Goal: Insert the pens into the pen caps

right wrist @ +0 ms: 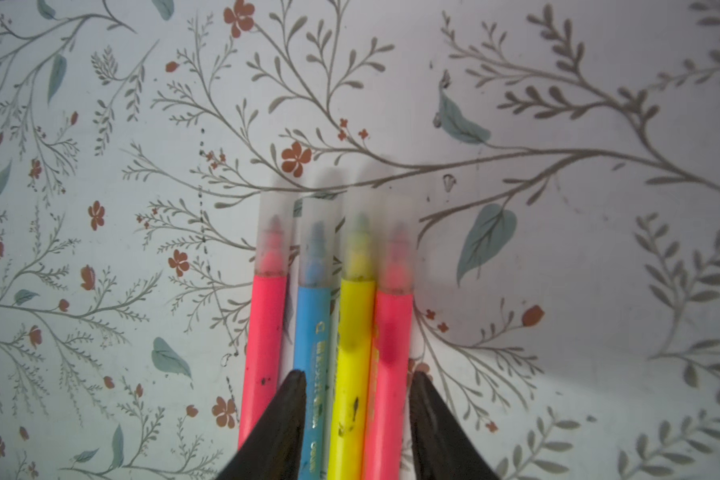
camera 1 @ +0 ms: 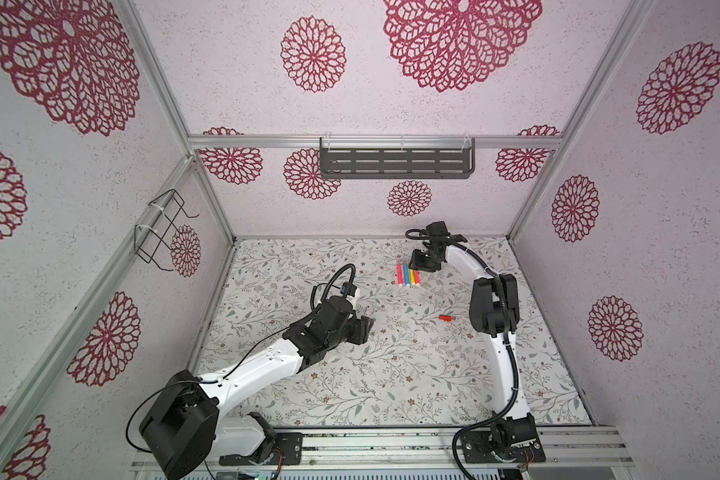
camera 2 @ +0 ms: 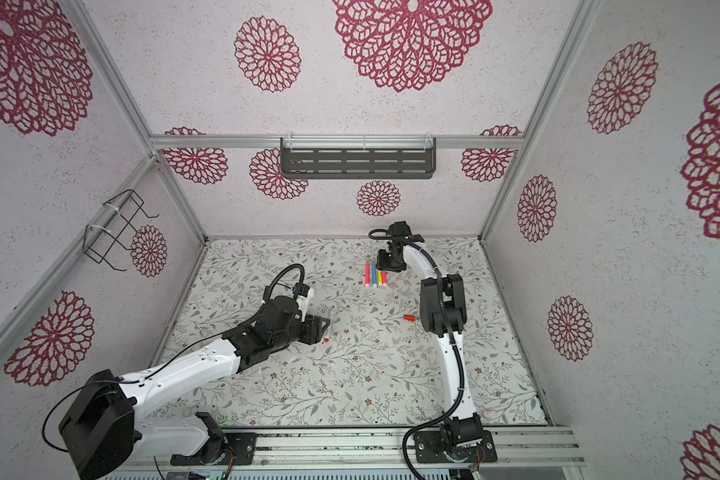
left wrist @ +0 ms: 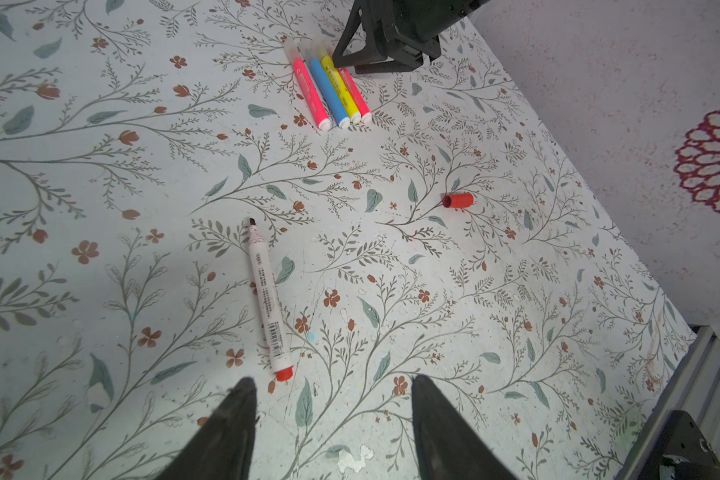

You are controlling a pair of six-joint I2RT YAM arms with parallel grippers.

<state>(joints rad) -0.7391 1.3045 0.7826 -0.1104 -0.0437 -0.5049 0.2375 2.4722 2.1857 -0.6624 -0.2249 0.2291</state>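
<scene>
Four pens (camera 1: 408,276) (camera 2: 376,276) lie side by side at the far middle of the table: pink (right wrist: 262,345), blue (right wrist: 312,328), yellow (right wrist: 352,357) and red-pink (right wrist: 391,353). Each wears a pale translucent pen cap (right wrist: 273,232). My right gripper (right wrist: 357,374) (camera 1: 418,264) hangs just over them, open, its fingers straddling the blue, yellow and red-pink barrels without clamping any. An uncapped white pen with a red end (left wrist: 267,299) (camera 2: 329,328) lies on the table just ahead of my left gripper (left wrist: 333,380) (camera 1: 364,328), which is open and empty. A red pen cap (left wrist: 458,200) (camera 1: 445,318) lies alone, open end toward the white pen.
The floral table cover (camera 1: 391,374) reaches to patterned walls on three sides. The right arm's elbow (camera 1: 493,307) stands just right of the red cap. A dark slotted shelf (camera 1: 395,162) and a wire rack (camera 1: 163,228) hang on the walls, well above the table.
</scene>
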